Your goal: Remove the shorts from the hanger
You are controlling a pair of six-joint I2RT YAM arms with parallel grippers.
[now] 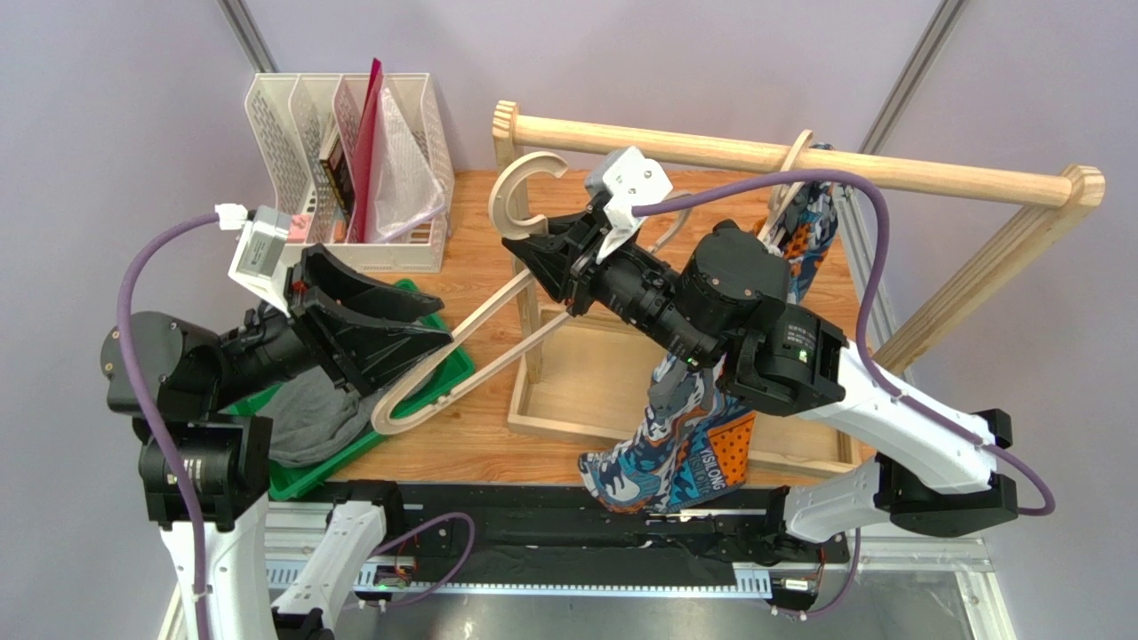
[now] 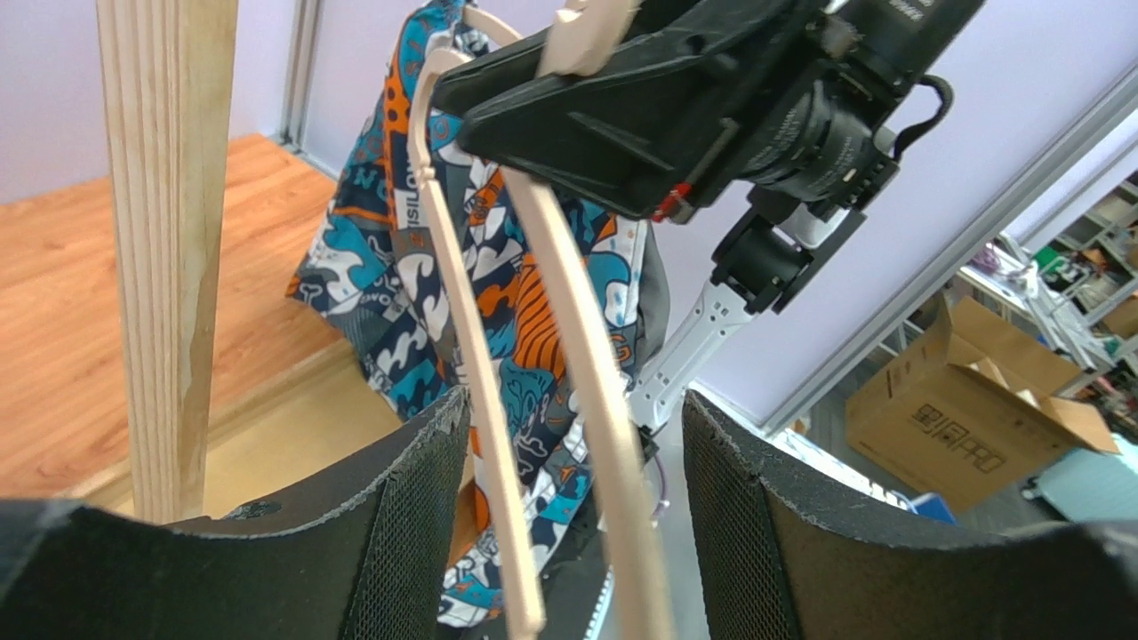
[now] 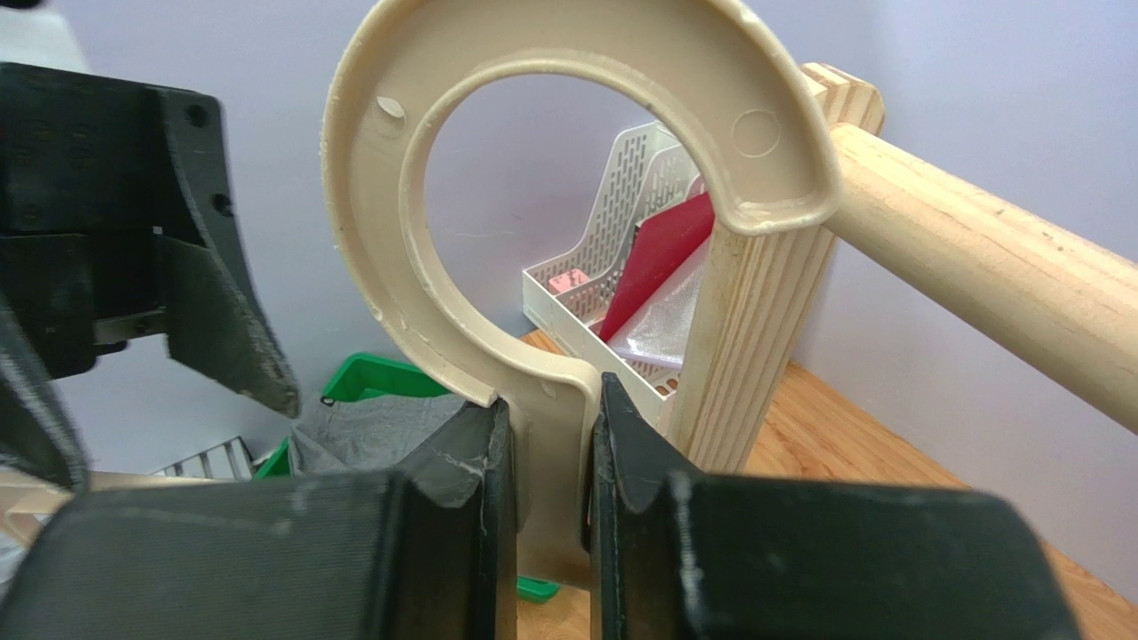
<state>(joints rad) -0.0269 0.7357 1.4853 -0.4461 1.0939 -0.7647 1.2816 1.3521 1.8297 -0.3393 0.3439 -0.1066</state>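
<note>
My right gripper [image 1: 518,248] is shut on the neck of a beige hanger [image 1: 502,200], just below its hook [image 3: 534,134]. The bare hanger slants down to the left. Its two bars [image 2: 601,400] pass between the fingers of my left gripper [image 1: 434,331], which stands open around them with a gap on each side. The patterned shorts [image 1: 681,454] hang behind my right arm from about the middle of the rail, and show behind the bars [image 2: 401,307] in the left wrist view. The grey shorts [image 1: 310,414] lie crumpled in the green bin [image 3: 367,430].
A wooden rail [image 1: 935,171] on posts [image 2: 160,240] spans the back. A shallow wooden tray [image 1: 561,400] sits under it. A white file organiser [image 1: 307,120] stands at the back left, and the green bin [image 1: 448,374] lies at the near left.
</note>
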